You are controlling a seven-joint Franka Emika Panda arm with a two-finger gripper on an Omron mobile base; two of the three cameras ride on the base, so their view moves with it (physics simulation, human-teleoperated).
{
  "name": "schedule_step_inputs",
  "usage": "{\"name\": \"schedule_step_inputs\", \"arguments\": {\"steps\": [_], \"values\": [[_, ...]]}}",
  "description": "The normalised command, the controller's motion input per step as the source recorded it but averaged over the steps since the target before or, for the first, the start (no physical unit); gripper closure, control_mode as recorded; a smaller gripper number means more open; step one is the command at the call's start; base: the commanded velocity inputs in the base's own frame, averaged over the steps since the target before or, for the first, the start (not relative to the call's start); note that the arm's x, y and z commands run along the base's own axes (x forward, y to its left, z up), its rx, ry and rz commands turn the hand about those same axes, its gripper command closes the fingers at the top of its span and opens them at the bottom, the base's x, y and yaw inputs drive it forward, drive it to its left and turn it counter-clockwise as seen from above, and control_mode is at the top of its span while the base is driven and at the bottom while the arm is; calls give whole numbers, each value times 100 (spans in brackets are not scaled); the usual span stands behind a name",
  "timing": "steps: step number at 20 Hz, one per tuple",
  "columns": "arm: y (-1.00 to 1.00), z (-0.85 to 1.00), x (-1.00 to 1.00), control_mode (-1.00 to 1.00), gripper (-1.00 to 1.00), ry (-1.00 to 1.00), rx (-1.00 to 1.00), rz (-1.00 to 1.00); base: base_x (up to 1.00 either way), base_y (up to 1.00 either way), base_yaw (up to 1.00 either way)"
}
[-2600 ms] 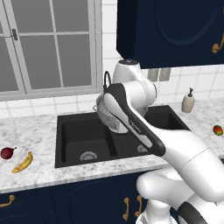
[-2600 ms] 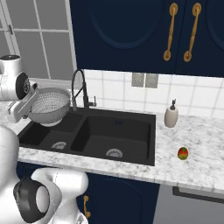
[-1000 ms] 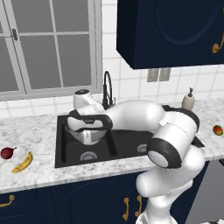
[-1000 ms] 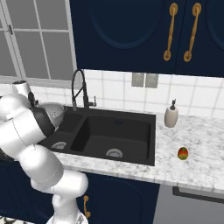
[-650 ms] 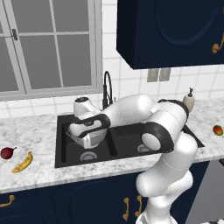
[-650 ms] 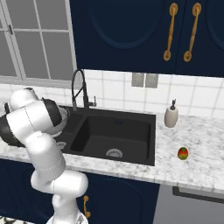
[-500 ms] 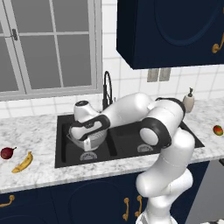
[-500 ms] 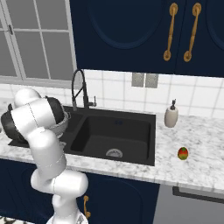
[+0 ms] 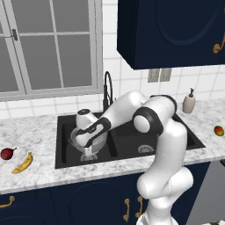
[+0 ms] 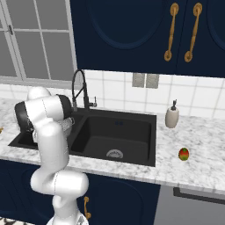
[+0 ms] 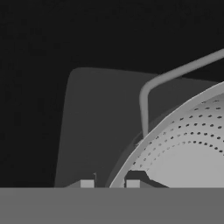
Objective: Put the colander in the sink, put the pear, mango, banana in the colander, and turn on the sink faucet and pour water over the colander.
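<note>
Colander [image 9: 90, 141] low in the sink's [image 9: 66, 156] left basin.
The end effector [image 11: 109, 183] pinches the colander rim, fingers either side; pear [image 9: 6, 153] and banana [image 9: 23, 163] lie on the surface at 9 o'clock, mango [image 9: 219, 130] at 3 o'clock.

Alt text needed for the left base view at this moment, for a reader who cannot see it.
The white arm reaches down into the left basin of the matte black double sink, its claw shut on the rim of the silver perforated metal colander. A dark maroon pear and a curved yellow banana lie on the marble counter at left; a red-green mango sits far right.
</note>
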Motion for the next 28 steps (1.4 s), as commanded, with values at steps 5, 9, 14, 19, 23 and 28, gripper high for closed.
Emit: {"name": "schedule_step_inputs", "arguments": {"steps": [5,9,14,19,23,28], "values": [[-2,-46,28,-100,100,-3,0,0,0,0,0],[-7,-50,25,-100,100,-6,0,0,0,0,0],[-8,-56,20,-100,100,-5,0,0,0,0,0],[-10,-58,25,-100,100,-2,0,0,0,0,0],[-9,-47,12,-100,-100,-4,0,0,0,0,0],[-10,-14,0,-100,-100,-9,0,0,0,0,0]]}}
